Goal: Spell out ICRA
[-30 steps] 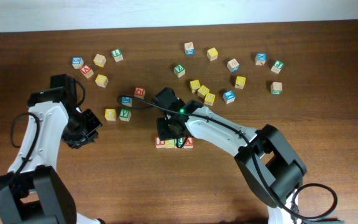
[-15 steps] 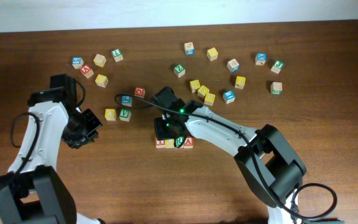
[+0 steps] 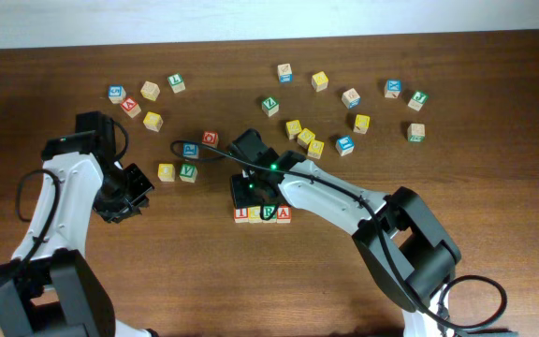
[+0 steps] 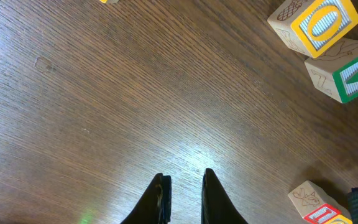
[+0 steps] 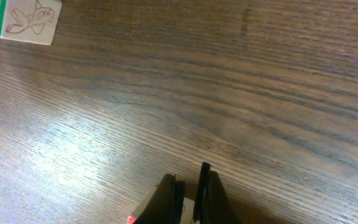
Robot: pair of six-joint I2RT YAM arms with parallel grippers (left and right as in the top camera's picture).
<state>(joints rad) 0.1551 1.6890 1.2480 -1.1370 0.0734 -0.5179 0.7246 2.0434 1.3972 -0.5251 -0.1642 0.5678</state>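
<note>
A row of four letter cubes lies at the table's front middle: red I (image 3: 241, 213), yellow C (image 3: 254, 214), green R (image 3: 269, 213), red A (image 3: 284, 213). My right gripper (image 3: 255, 197) hovers just behind the row's left half, shut, holding nothing. In the right wrist view its fingertips (image 5: 190, 178) stand over a pale cube (image 5: 161, 211) with a red corner. My left gripper (image 3: 127, 199) hangs over bare wood far to the left of the row. Its jaws (image 4: 184, 179) stand slightly apart with nothing between them.
A yellow O cube (image 4: 319, 23) and a green V cube (image 4: 352, 73) lie ahead of the left gripper. A red round-letter cube (image 3: 211, 139) and a blue cube (image 3: 190, 151) sit behind the row. Several more cubes are scattered along the back (image 3: 305, 137).
The right gripper has drawn back from the row, uncovering the green R cube. The left arm has stayed put; its jaws have parted a little.
</note>
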